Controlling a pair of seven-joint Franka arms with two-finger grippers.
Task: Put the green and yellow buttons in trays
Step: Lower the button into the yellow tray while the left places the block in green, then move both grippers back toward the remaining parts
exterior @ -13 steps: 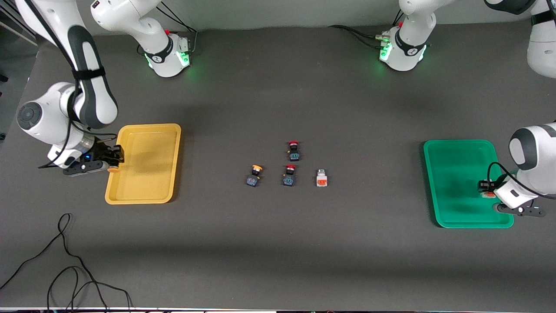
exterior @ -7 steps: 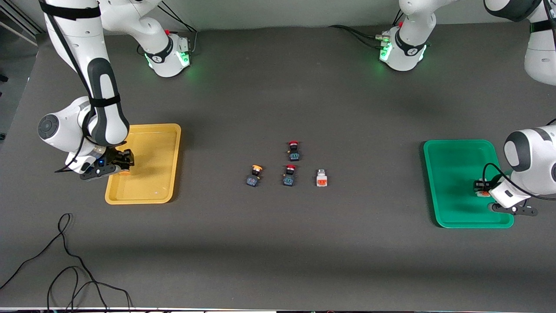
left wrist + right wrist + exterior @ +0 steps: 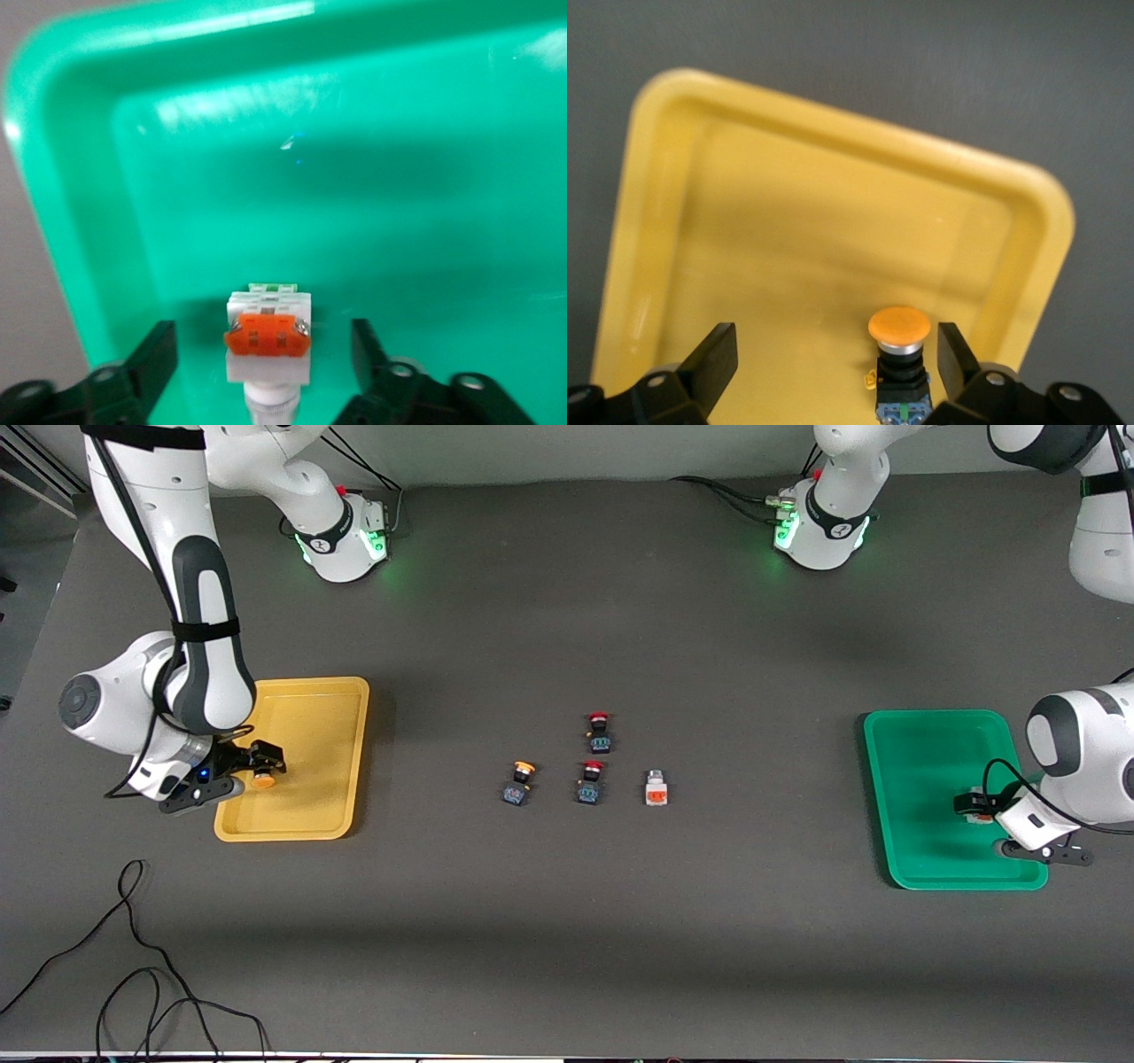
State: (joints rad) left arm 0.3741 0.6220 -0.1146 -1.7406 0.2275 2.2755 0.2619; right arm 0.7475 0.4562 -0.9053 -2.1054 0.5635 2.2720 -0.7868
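Moved inward since a second ago: right gripper (image 3: 257, 766) from the yellow tray's (image 3: 350, 691) outer rim to over its floor; left gripper (image 3: 973, 808) deeper over the green tray (image 3: 886, 726). Fingers on both now spread wide. Yellow-capped button (image 3: 899, 359) lying loose between the right fingers (image 3: 713, 359), touching neither, in the yellow tray. White-grey button (image 3: 267, 335) likewise free between the left fingers (image 3: 155, 359), in the green tray near the rim. Still out on the table between the two trays: another yellow-capped button (image 3: 520, 782), another white-grey button (image 3: 656, 788), two red-capped buttons (image 3: 599, 732). Risk on withdrawal: snagging or dragging a released button with a fingertip if pulled sideways rather than straight up.
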